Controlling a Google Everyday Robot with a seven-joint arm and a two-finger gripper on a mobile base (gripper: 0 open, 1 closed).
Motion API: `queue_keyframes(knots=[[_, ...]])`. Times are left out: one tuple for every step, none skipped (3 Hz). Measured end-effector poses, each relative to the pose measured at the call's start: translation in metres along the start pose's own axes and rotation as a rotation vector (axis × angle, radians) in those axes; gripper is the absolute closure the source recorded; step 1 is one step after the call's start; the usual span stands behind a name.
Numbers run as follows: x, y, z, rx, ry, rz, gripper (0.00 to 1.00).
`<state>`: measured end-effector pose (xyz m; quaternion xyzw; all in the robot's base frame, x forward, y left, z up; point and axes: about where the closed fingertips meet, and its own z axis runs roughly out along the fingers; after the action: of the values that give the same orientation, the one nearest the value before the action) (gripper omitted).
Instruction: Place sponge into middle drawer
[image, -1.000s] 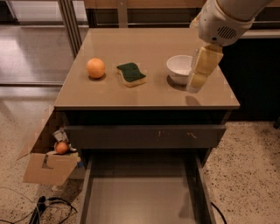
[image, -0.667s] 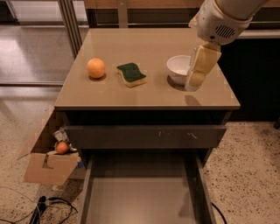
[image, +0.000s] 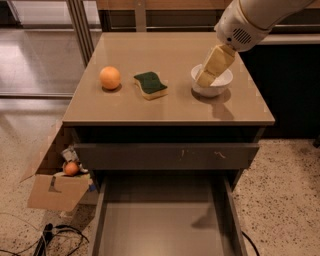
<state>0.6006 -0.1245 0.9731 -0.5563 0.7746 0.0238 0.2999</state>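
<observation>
Jaws hang over white bowl (image: 212, 86), apart from sponge (image: 150, 85) on surface; how open, can't tell. Risk: sideways reach clips bowl, or release misses middle drawer (image: 165, 225).

On top of the cabinet (image: 165, 109) three things sit in a row. The orange (image: 110, 78) is on the left. The sponge (image: 150, 84) is in the middle, near the orange but not touching it. The bowl (image: 223, 83) is on the right. The gripper (image: 205, 80) hangs right over the bowl, reaching in from the back right. Under the top is a shut drawer (image: 165, 156). Below it, the middle drawer (image: 165, 227) is pulled out to the front. A box (image: 57, 191) sits on the floor, left of the cabinet. Wires (image: 47, 236) lie in front of the box.
</observation>
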Motion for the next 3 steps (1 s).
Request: queue_keyframes(knots=[[-0.025, -0.025, 0.038, -0.002, -0.090, 0.166, 0.00], [-0.063, -0.041, 0.078, -0.036, -0.151, 0.285, 0.00], [-0.062, -0.041, 0.078, -0.037, -0.150, 0.287, 0.00]])
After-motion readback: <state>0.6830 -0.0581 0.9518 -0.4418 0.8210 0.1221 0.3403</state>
